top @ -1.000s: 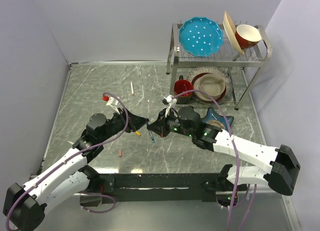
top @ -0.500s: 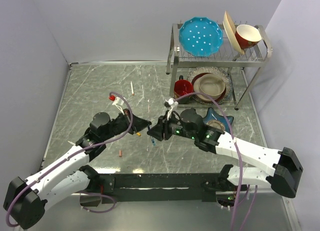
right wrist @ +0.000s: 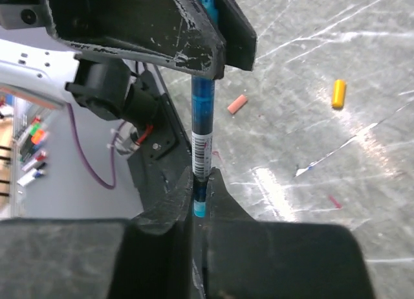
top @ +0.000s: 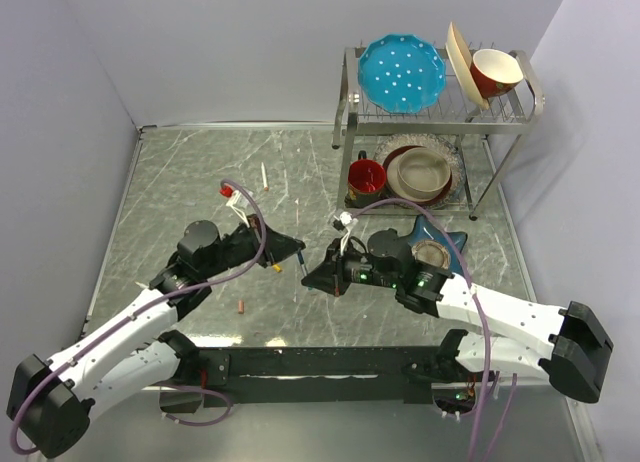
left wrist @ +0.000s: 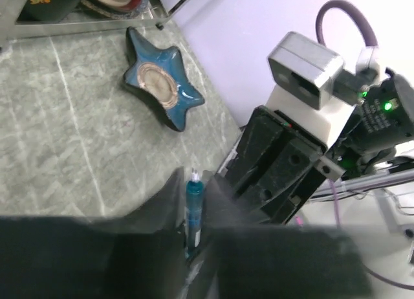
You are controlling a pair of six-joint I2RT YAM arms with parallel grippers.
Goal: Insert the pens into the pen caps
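Both arms met over the middle of the counter, and the blue-teal pen bridged them: the right gripper was clenched on one end of the barrel and the left gripper was clamped on the other, so the pen was pinned at two points at once. It looked like a hand-over or a regrasp. The clean way through it would be for one gripper to let go fully before the other moved at all, since any pull with both closed could bend the barrel or twist it out of line. The holder would then want the writing tip left bare and well clear of its fingers. Both visible caps lay loose on the counter on the left side, the yellow-orange cap close to the grippers and the salmon-pink cap nearer the bases, so either would need steadying before a straight, gentle push. A white pen waited farther back.
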